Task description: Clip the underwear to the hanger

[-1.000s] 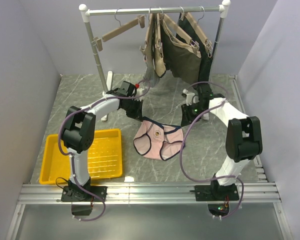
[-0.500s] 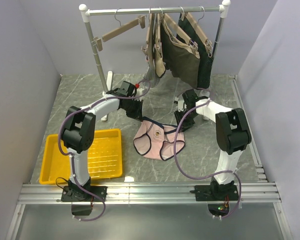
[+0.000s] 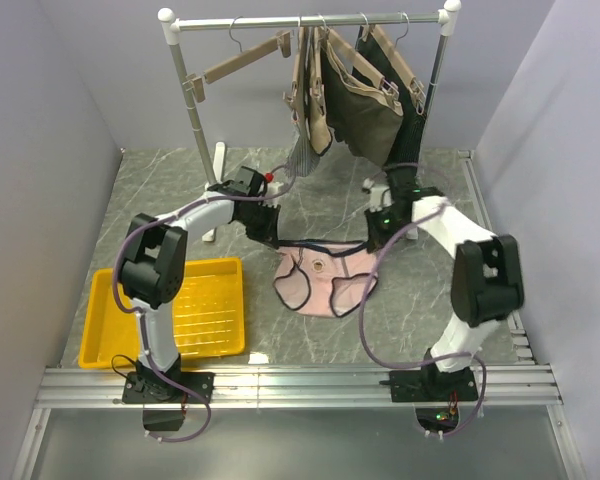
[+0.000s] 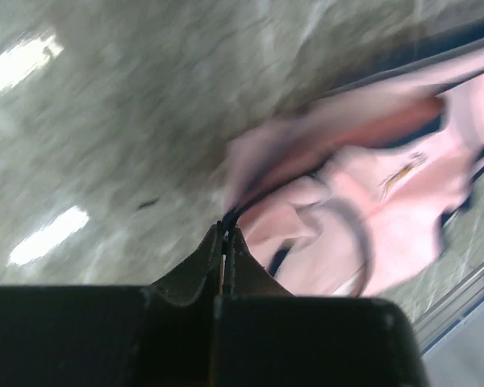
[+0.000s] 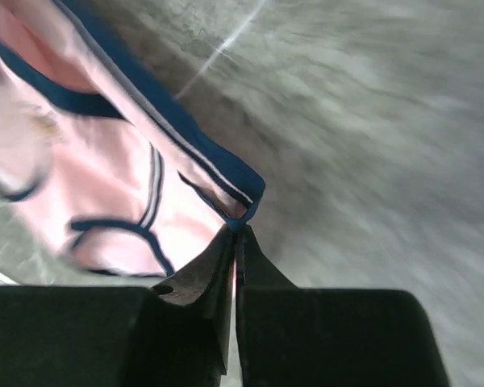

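Observation:
The pale pink underwear (image 3: 320,278) with navy edging hangs between my two grippers, its waistband stretched in a nearly straight line, its lower part on or just above the floor. My left gripper (image 3: 269,236) is shut on the waistband's left corner; its wrist view shows the fingertips (image 4: 227,231) pinching the navy edge of the underwear (image 4: 371,201). My right gripper (image 3: 373,240) is shut on the right corner; its wrist view shows the tips (image 5: 238,229) on the navy band of the underwear (image 5: 113,177). The empty tan hanger (image 3: 245,60) hangs tilted at the rail's left.
A white rack (image 3: 185,75) stands at the back, with several tan hangers carrying dark olive and black garments (image 3: 365,110) on the right half of the rail. A yellow tray (image 3: 170,310) lies at the near left. Grey walls close in both sides.
My right gripper has taken hold of the waistband's right corner. Both grippers have barely moved, and the underwear's waistband is now held between them.

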{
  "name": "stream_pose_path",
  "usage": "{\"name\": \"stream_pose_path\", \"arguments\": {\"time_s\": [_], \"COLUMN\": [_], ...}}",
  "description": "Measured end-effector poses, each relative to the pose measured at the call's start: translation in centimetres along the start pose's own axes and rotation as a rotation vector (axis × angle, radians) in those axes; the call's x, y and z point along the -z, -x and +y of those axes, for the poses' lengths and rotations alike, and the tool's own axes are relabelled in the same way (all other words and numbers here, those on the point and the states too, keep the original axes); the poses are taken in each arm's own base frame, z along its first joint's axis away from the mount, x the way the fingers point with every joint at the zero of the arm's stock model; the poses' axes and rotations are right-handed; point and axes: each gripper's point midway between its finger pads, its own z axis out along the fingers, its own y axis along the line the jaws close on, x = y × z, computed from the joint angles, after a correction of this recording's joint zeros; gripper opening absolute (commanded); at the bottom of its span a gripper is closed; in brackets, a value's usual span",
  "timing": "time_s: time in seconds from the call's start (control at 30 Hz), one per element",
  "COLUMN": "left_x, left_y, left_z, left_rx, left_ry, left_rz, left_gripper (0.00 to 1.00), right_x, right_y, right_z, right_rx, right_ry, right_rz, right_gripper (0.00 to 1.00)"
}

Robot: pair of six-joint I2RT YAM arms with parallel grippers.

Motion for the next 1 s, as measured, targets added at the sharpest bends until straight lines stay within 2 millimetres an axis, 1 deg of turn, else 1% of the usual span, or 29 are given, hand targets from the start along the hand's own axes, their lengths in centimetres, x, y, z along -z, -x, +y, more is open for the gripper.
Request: {"name": "stream_pose_path", "arguments": {"time_s": [0.1,0.17,0.23,0.3,0.37,0.5,0.57,0.63,0.73,0.83,0.93,1.0], "left_x": [1.3,2.6,3.8,5.0,5.8,7.3,8.5,10.1,13.6,16.7,18.7,19.5], "left_y": [-0.5,-0.4,-0.1,-0.3,-0.9,-3.1,-4.3,-4.8,-5.2,-5.6,-7.0,-8.5], "left_z": [1.7,2.8,2.6,1.4,-0.1,-2.9,-4.3,-5.5,-7.7,-9.6,-11.1,-12.0], "left_rx": [0.02,0.033,0.02,-0.023,-0.083,-0.226,-0.308,-0.38,-0.502,-0.596,-0.662,-0.691], "left_ry": [0.018,0.015,-0.023,-0.072,-0.122,-0.187,-0.211,-0.225,-0.243,-0.257,-0.282,-0.311], "left_rz": [-0.004,-0.03,-0.058,-0.079,-0.089,-0.099,-0.118,-0.152,-0.244,-0.325,-0.36,-0.356], "left_gripper": [0.0,0.0,0.0,0.0,0.0,0.0,0.0,0.0,0.0,0.0,0.0,0.0], "right_x": [4.3,6.8,8.2,8.8,9.0,9.7,10.4,11.4,13.6,15.7,17.6,18.8], "right_y": [1.1,1.5,1.4,1.2,0.7,-0.3,-0.8,-1.6,-3.1,-4.9,-7.1,-8.4], "right_z": [-1.5,-2.4,-2.2,-1.0,0.8,2.5,3.3,4.4,6.3,8.1,10.0,11.1], "right_rx": [-0.005,-0.006,0.009,0.048,0.091,0.141,0.174,0.214,0.289,0.361,0.424,0.464], "right_ry": [0.016,0.043,0.085,0.143,0.214,0.29,0.315,0.337,0.349,0.344,0.338,0.329], "right_rz": [-0.115,-0.191,-0.224,-0.241,-0.239,-0.241,-0.252,-0.271,-0.319,-0.377,-0.426,-0.458], "right_gripper": [0.0,0.0,0.0,0.0,0.0,0.0,0.0,0.0,0.0,0.0,0.0,0.0]}}
